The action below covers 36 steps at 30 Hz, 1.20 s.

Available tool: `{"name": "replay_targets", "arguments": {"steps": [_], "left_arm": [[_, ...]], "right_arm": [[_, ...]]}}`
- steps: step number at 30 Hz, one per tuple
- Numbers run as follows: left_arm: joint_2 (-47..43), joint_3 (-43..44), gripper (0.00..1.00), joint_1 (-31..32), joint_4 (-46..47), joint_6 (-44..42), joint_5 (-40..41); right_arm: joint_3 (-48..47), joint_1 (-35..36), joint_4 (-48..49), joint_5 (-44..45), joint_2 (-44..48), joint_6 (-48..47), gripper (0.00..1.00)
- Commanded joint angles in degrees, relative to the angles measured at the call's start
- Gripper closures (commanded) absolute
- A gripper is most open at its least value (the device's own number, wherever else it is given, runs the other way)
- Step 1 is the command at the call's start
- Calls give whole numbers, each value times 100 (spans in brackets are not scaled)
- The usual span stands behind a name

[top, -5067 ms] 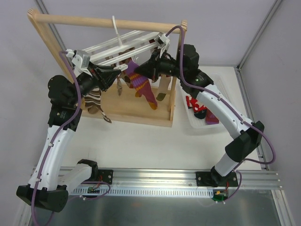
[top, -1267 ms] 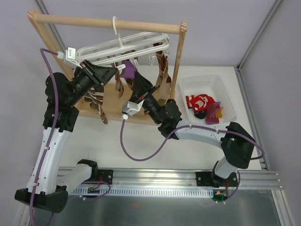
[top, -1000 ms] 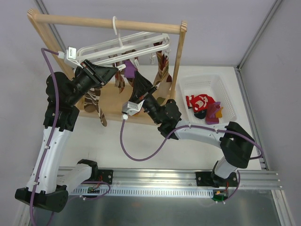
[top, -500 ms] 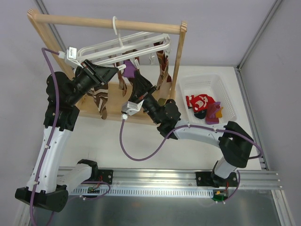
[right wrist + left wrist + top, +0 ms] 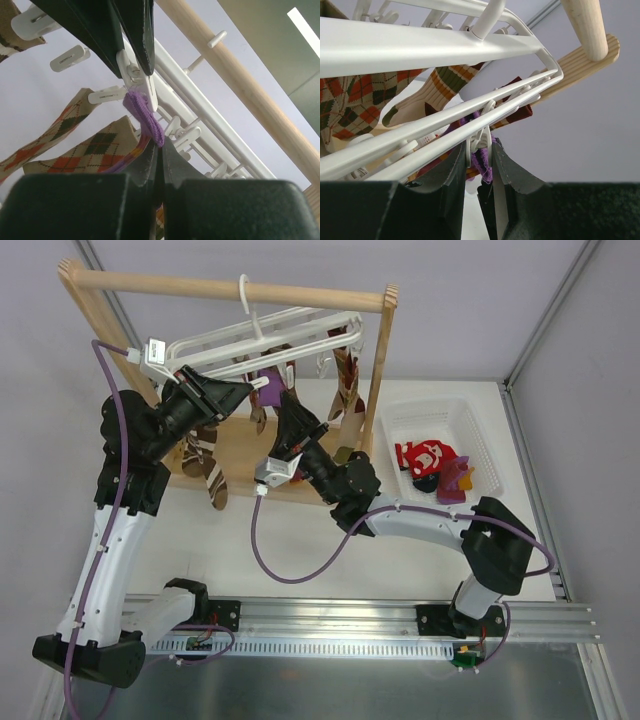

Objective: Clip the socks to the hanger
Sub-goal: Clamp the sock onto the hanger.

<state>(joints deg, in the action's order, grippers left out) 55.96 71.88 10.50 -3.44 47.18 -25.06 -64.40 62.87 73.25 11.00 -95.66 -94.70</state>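
ITEM: socks, knit, assorted. Ref. landmark = hanger (image 5: pixel 420 47), a white plastic railed frame w/ dangling clips. Spares: red sock (image 5: pixel 420 458) w/ white marks + magenta sock (image 5: pixel 455 482), lying in white basket (image 5: pixel 430 415), right of and below hanger, neither gripper on them. In work: purple sock (image 5: pixel 144 112), cuff end up, just under hanger's mid rails, leg trailing below. Right gripper (image 5: pixel 159 150): jaws clamped tight on the cuff fabric just below its top edge, offering that edge up. Left gripper (image 5: pixel 479 149): jaws narrow, pinched on a white clip (image 5: pixel 480 136) hanging from hanger's front outer rail. Cuff edge touches clip's mouth; whether clip has bitten, can't tell. Already hung under hanger: argyle socks (image 5: pixel 350 105), brown/orange; wavy-striped sock (image 5: pixel 210 465) at its left end. Behind/above hanger: wooden rack (image 5: pixel 230 287), hanger's hook over the dowel. HANDLING (est.): sock light, soft, limp, not fragile. Ribbed cuff prob. the thickest, grippiest part, so take hold there, close to the edge, leaving a margin of fabric free for the clip. Loose leg likely to swing. Clip small, springy. Hanger hangs free and prob. sways if pushed, so steady clip while feeding cuff.
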Motion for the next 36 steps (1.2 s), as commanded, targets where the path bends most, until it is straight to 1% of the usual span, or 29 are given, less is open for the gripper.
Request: {"name": "replay_targets", "arguments": {"steps": [1,15,20,24,28,31,32,35,36], "left_arm": [[11,142,88,48,-210,81,-447],[2,134,87,48,-201,81,-430],[2,116,87,48,-209,81,-395],[11,81,86,48,-201,90,-368],[-59,37,77,48,-201,99,-254],[-129,-7,61,48,-209,107,-158],[-130,2,53,48,-201,107,-166],[-138,2,42,40,-209,116,-184],[-147,2,36,48,-201,125,-184]], "right_arm": [[-336,50,497,-107,-14,-75,99],[-468,111,602,-55,-243,-225,99],[-442,138,602,156,-173,-23,99],[-415,146,576,148,-129,30,99],[-477,138,585,156,-173,-23,99],[-503,138,585,148,-208,-93,99],[-503,138,585,148,-216,-102,99],[-538,146,550,174,-217,-111,99],[-547,138,524,191,-217,-111,99]]}}
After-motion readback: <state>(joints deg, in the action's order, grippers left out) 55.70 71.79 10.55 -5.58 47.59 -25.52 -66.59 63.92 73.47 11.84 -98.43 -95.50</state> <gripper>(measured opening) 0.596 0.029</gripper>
